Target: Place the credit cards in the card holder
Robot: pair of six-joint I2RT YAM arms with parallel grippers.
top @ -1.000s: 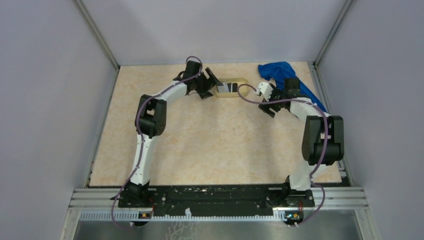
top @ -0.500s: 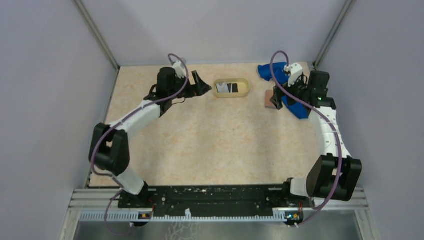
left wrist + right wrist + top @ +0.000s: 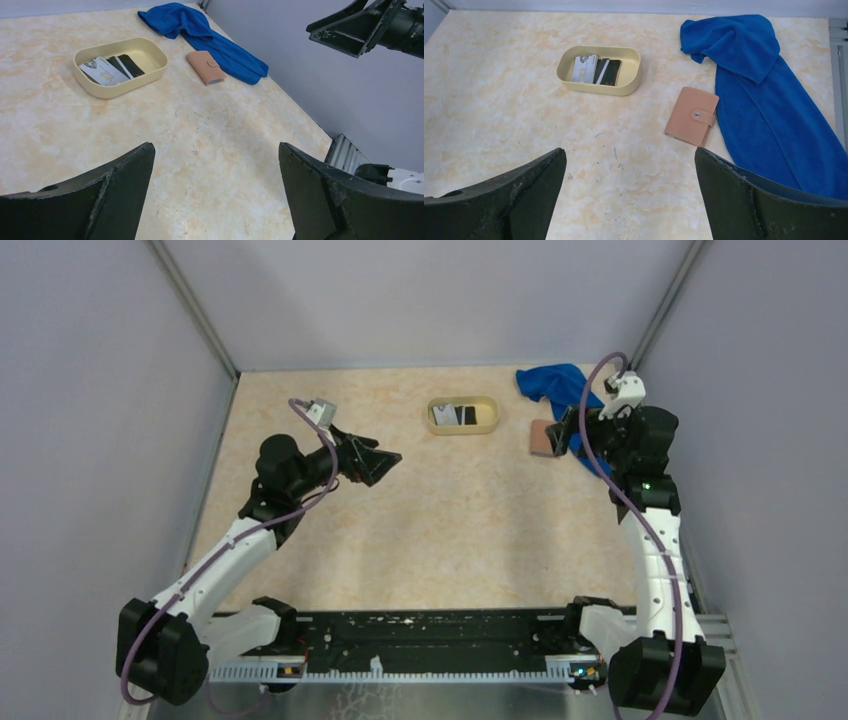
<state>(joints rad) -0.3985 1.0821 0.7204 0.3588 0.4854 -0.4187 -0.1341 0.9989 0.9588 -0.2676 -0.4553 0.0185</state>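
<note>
Several credit cards point(image 3: 455, 415), white and black, lie in a pale yellow oval tray point(image 3: 462, 429) at the far middle; they show in the left wrist view point(image 3: 102, 71) and the right wrist view point(image 3: 584, 68). The tan card holder point(image 3: 540, 440) lies snapped shut on the table beside the blue cloth, also in the left wrist view point(image 3: 206, 67) and the right wrist view point(image 3: 691, 116). My left gripper point(image 3: 375, 462) point(image 3: 216, 150) is open and empty, raised left of the tray. My right gripper point(image 3: 563, 432) point(image 3: 630, 152) is open and empty, raised above the holder.
A blue cloth point(image 3: 560, 385) point(image 3: 764, 90) lies crumpled at the far right corner, against the holder's right side. Grey walls enclose the table on three sides. The right gripper point(image 3: 360, 27) hangs in the upper right of the left wrist view.
Both arms have lifted up from the table. The left gripper moved away from the tray toward the near left. The right gripper rose and moved to the right, above the holder.
</note>
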